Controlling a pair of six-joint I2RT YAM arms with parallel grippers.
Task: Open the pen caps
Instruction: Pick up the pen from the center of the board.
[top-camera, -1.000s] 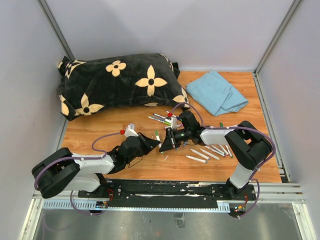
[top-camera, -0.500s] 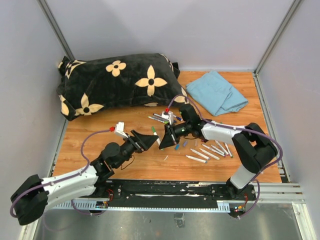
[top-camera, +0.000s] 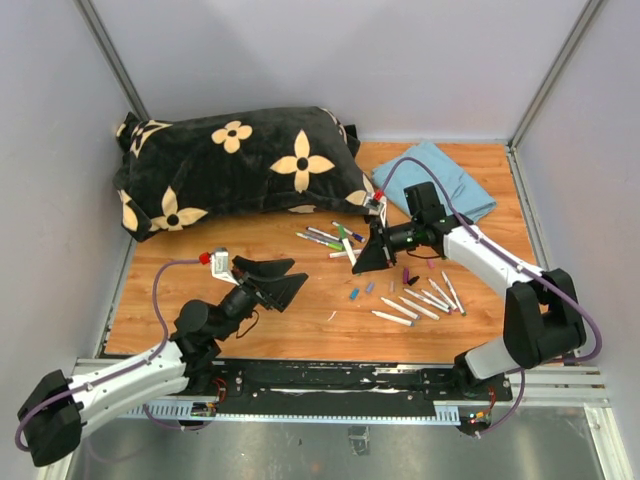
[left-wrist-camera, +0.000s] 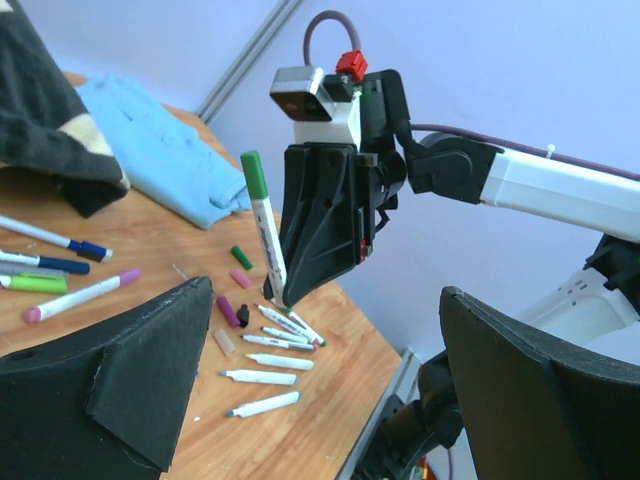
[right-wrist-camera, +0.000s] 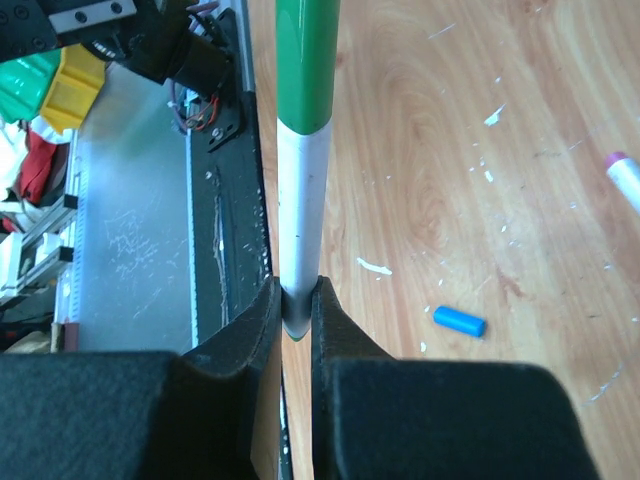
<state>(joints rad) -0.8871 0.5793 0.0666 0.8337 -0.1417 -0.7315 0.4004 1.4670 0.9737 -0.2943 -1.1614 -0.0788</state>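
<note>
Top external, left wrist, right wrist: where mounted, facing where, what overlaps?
Top external: above, behind the robot, looking down on the wooden table; left arm, right arm show.
Left wrist: faces across the table at the right gripper; own open black fingers frame it.
Right wrist: looks down past own shut fingers at the table.
Shared: both wrist views show the green-ended white marker pen the right gripper holds.

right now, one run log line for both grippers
left gripper open, empty | right gripper shut on white-barrelled marker pen with green end | small blue plastic cap loose on wooden table
</note>
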